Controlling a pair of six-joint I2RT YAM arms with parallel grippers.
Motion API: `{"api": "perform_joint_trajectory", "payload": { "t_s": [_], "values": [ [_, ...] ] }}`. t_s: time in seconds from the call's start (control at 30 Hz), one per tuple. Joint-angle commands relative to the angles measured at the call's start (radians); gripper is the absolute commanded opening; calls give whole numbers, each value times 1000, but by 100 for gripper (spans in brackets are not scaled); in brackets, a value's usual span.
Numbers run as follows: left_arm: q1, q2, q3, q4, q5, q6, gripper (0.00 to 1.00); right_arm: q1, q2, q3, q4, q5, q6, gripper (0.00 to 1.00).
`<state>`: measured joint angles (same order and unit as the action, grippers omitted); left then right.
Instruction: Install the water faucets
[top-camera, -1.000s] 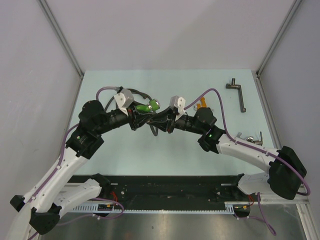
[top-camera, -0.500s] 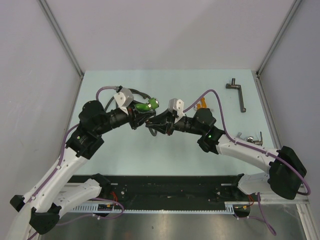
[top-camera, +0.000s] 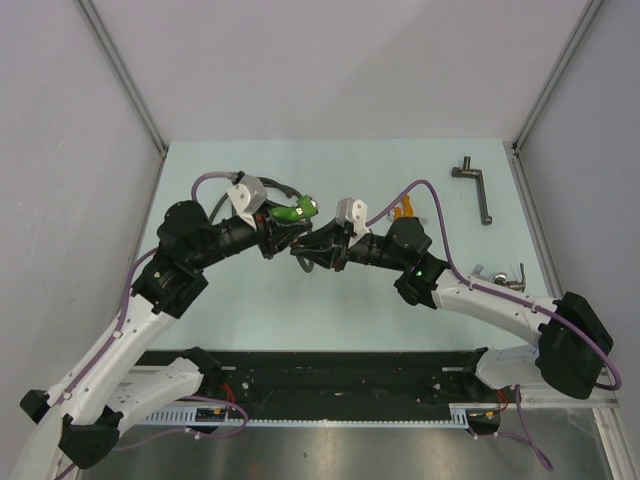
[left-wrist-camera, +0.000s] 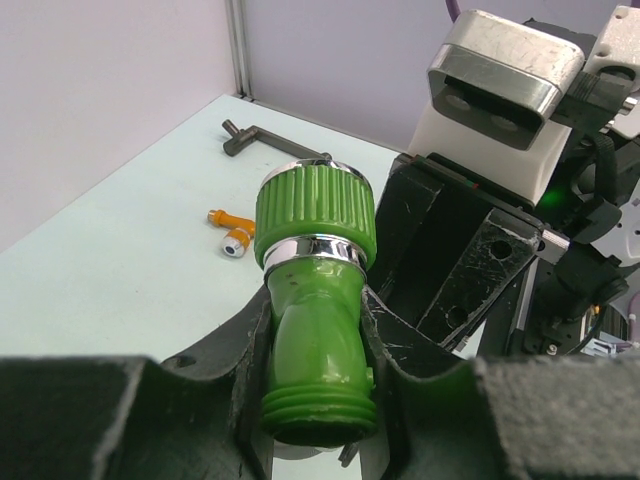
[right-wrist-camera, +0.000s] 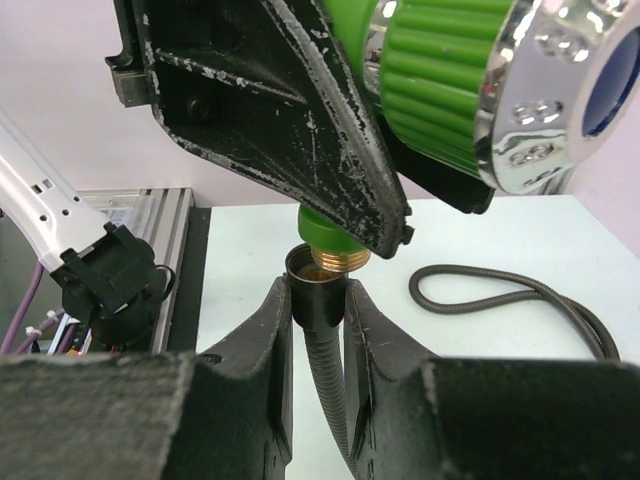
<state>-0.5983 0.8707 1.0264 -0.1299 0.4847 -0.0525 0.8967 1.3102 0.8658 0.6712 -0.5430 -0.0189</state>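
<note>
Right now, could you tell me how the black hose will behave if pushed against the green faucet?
Probably floppy: the hose lies in loose curves on the table, so it may buckle below the right gripper. Its collar looks rigid.

**Green faucet (top-camera: 292, 212) at the meeting point**

The left gripper (top-camera: 283, 223) holds the green faucet, silver end pointing right, tip to tip with the right gripper (top-camera: 305, 250). A black hose (top-camera: 285, 188) loops behind them. An orange faucet (top-camera: 404, 212) peeks past the right arm (top-camera: 490, 305); a dark crank key (top-camera: 478, 187) lies far right.
</note>
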Motion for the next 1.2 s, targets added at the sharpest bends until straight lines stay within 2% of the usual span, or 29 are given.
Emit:
{"api": "perform_joint_trajectory", "payload": {
  "t_s": [0.0,0.93,1.17],
  "values": [
    [-12,4,4,29,45,19,2,1,-28,24,93,28,7,5],
    [-38,2,14,-40,6,83,3,-21,-75,12,53,64,5,6],
    [-40,24,20,-40,61,71,2,-12,-81,10,53,34,-7,6]
  ]
}}
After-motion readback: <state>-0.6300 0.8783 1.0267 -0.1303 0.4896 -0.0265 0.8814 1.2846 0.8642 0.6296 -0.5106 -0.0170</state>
